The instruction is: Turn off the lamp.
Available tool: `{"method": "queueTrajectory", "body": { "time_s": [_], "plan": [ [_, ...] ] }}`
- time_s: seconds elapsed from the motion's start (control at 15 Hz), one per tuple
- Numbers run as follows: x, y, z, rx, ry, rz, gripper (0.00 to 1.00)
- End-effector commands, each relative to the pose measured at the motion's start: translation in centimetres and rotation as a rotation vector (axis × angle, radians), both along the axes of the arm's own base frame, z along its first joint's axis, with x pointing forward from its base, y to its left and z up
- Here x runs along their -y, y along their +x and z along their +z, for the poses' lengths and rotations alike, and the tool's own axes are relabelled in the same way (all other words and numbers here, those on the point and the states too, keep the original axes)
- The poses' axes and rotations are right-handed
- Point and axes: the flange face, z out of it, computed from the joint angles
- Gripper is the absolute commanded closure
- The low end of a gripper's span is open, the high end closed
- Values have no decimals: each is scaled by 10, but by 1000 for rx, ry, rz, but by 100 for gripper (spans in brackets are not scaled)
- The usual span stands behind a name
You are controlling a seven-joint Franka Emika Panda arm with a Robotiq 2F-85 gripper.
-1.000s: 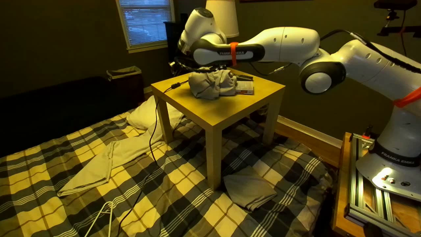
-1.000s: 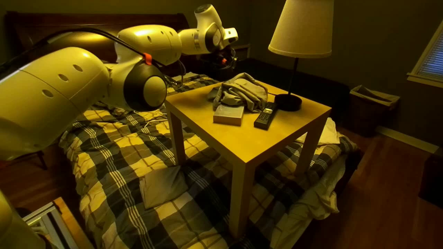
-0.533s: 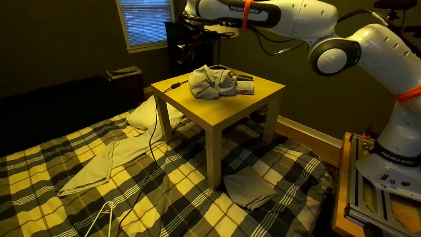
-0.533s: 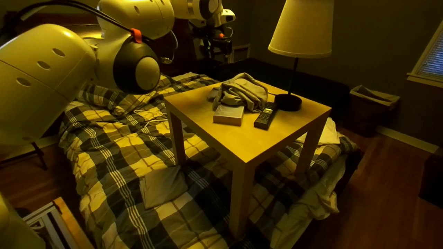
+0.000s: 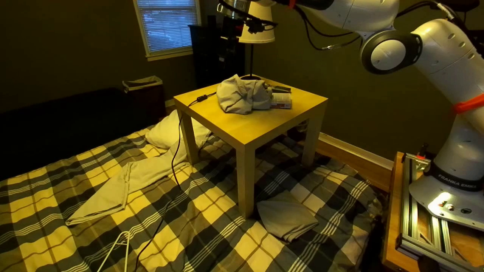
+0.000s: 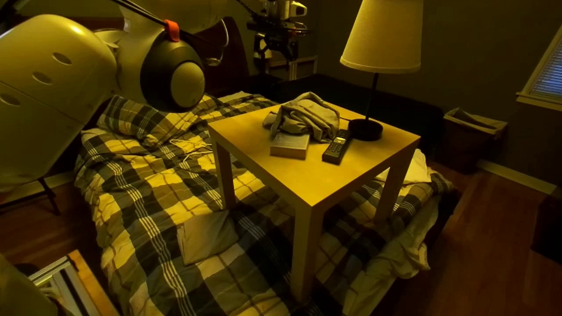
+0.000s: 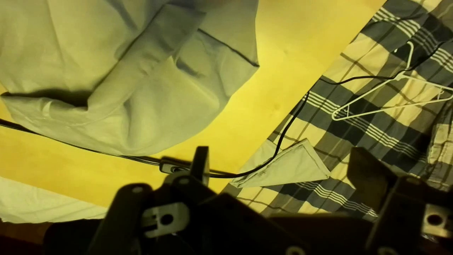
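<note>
The lamp [image 6: 382,39] stands on the wooden table [image 6: 307,180], a white tapered shade on a thin dark stem and round black base. Cables of the arm cross in front of its shade [image 5: 262,37] in an exterior view. I cannot tell whether it is lit. A black cord [image 7: 275,153] runs past the grey cloth and over the table edge; an inline switch [image 7: 170,166] sits on it, beside the left finger in the wrist view. My gripper [image 7: 279,156] is open and holds nothing. In an exterior view the gripper [image 6: 277,59] hangs well above the table's far side, away from the lamp.
A crumpled grey cloth [image 6: 307,114], a small box [image 6: 290,147] and a black remote [image 6: 337,147] lie on the table. The table stands on a bed with a plaid cover [image 5: 211,230]. A white hanger [image 7: 400,75] and folded cloth [image 6: 206,237] lie there.
The arm has risen, lifting my gripper from near table height to well above it. Its fingers now stand wide apart. The lamp, cord and cloth look unmoved.
</note>
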Motion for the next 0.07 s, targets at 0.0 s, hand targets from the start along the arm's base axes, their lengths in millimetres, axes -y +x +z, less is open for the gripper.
{"method": "queueTrajectory", "body": {
  "time_s": [0.0],
  "plan": [
    [-1, 0, -1, -4, 1, 3, 0]
  ]
}}
